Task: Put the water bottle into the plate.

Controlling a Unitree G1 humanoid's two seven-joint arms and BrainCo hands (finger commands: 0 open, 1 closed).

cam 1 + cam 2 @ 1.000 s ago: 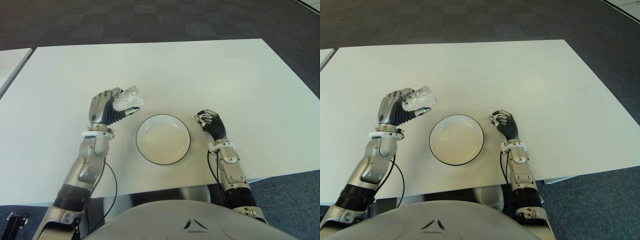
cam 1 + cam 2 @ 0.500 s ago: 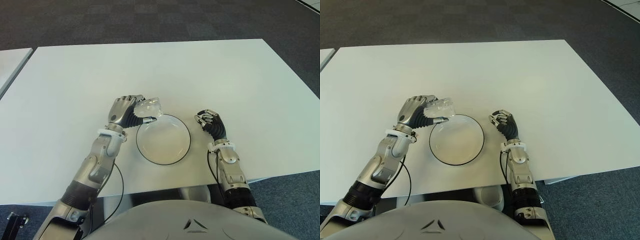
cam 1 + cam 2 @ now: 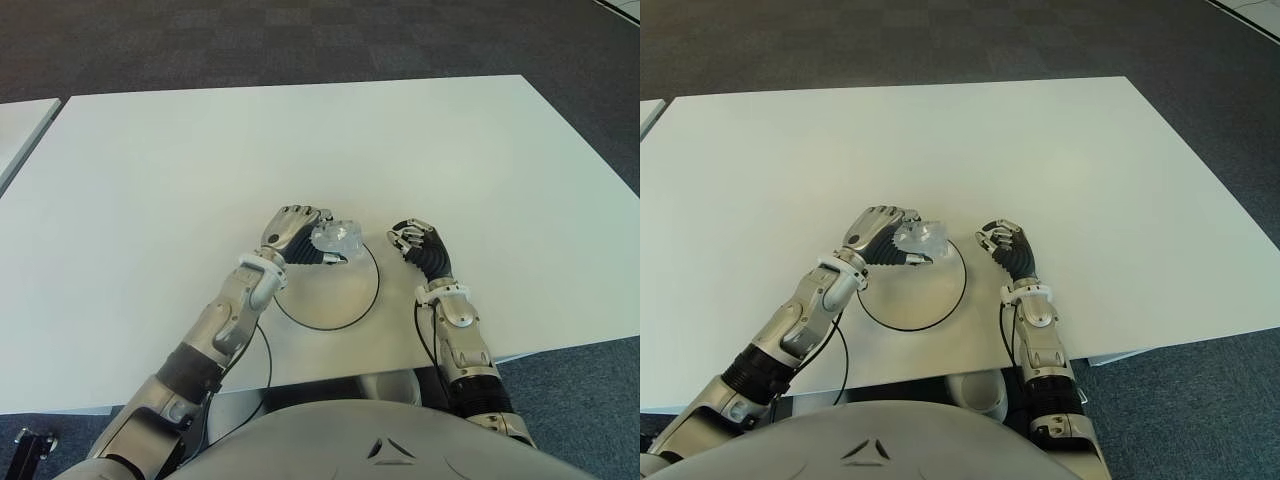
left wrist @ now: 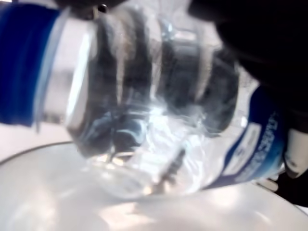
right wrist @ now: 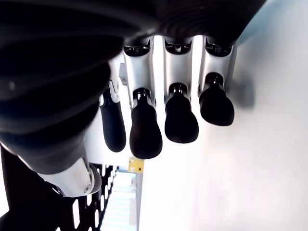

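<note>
My left hand (image 3: 300,233) is shut on a clear water bottle (image 3: 338,238) with a blue label and holds it over the far part of the white plate (image 3: 340,300), which has a dark rim. In the left wrist view the bottle (image 4: 159,110) fills the picture, just above the plate's bowl (image 4: 57,197); whether they touch I cannot tell. My right hand (image 3: 420,243) shows to the right of the plate with its fingers (image 5: 144,130) curled and nothing in them.
The white table (image 3: 300,140) spreads far beyond the plate to the left, right and far side. Its front edge runs close to my body, and dark carpet lies past the far and right edges. A second table corner (image 3: 20,125) shows at the far left.
My left hand has carried the bottle rightward from the plate's left side to over the plate, tilting it. The right hand has not moved.
</note>
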